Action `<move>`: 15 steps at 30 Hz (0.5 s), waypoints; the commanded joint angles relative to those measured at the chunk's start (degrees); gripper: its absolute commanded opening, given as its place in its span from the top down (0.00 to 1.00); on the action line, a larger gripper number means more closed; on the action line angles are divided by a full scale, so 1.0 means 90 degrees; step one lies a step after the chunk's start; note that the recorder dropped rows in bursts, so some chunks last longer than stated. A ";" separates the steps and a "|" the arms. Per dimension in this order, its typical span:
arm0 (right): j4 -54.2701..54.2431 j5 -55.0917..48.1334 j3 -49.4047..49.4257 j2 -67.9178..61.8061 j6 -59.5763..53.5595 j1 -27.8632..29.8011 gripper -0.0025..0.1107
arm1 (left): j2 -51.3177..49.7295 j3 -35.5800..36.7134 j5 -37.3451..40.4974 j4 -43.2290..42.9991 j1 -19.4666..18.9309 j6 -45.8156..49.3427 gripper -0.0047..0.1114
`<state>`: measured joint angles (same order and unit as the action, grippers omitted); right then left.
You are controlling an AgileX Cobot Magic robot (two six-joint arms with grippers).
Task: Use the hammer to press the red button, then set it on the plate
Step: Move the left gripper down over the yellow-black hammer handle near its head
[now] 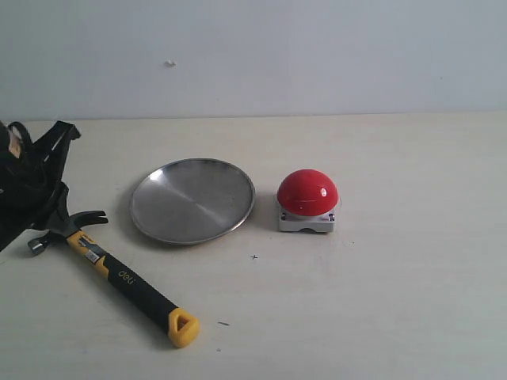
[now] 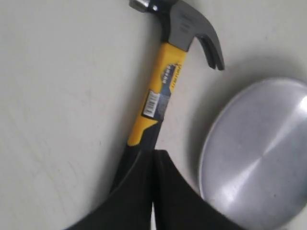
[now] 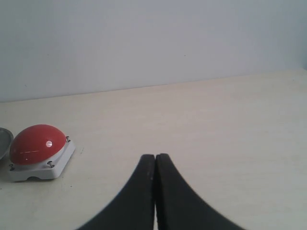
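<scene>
Both pairs of jaws are seen pressed together with nothing held. The left gripper [image 2: 153, 153] hangs over the handle of the hammer [image 1: 119, 273], while the right gripper [image 3: 155, 157] is held above bare table [image 3: 230, 120], apart from the red button [image 3: 37, 143]. The hammer is laid flat on the table, head nearest the left arm, just beside the plate [image 1: 190, 202]; the button is set close by the plate's far side. Nothing is judged to be picked up yet. If the left gripper were lowered unopened, the handle would only be knocked aside, perhaps into the plate. If the hammer were gripped too near the head, the long handle could swing and the button be missed
</scene>
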<state>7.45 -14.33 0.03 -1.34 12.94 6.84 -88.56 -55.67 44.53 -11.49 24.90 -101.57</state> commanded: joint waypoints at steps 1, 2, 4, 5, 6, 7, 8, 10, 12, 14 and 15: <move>0.0046 0.0071 -0.0003 0.0044 -0.0047 0.0034 0.98 | -0.0551 -0.0763 0.1084 -0.0454 0.0228 -0.0612 0.96; 0.0046 0.0071 -0.0003 0.0044 -0.0047 0.0034 0.98 | -0.0683 -0.0881 0.1200 -0.0330 0.0228 -0.0612 0.96; 0.0046 0.0071 -0.0003 0.0044 -0.0047 0.0034 0.98 | -0.0840 -0.1034 0.1392 -0.0133 0.0228 -0.0646 0.96; 0.0046 0.0071 -0.0003 0.0044 -0.0047 0.0034 0.98 | -0.0966 -0.1104 0.1524 -0.0131 0.0228 -0.0812 0.96; 0.0046 0.0071 -0.0003 0.0044 -0.0047 0.0034 0.98 | -0.1042 -0.1119 0.1614 -0.0131 0.0228 -0.0957 0.96; 0.0046 0.0071 -0.0003 0.0044 -0.0047 0.0034 0.98 | -0.1144 -0.1144 0.1659 -0.0131 0.0228 -0.1053 0.96; 0.0046 0.0071 -0.0003 0.0044 -0.0047 0.0034 0.98 | -0.1245 -0.1144 0.1679 -0.0131 0.0228 -0.1104 0.96; 0.0046 0.0071 -0.0003 0.0044 -0.0047 0.0034 0.98 | -0.1406 -0.1144 0.1645 -0.0131 0.0228 -0.1113 0.96; 0.0046 0.0071 -0.0003 0.0044 -0.0047 0.0034 0.98 | -0.1549 -0.1144 0.1567 -0.0143 0.0228 -0.0730 0.96; 0.0046 0.0071 -0.0003 0.0044 -0.0047 0.0034 0.98 | -0.1660 -0.1144 0.1523 -0.0143 0.0228 -0.0182 0.96; 0.0046 0.0071 -0.0003 0.0044 -0.0047 0.0034 0.98 | -0.1690 -0.1144 0.1492 -0.0143 0.0228 0.0091 0.96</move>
<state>7.45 -14.33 0.03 -1.34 12.94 6.84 -102.81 -65.48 58.33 -13.02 26.57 -106.27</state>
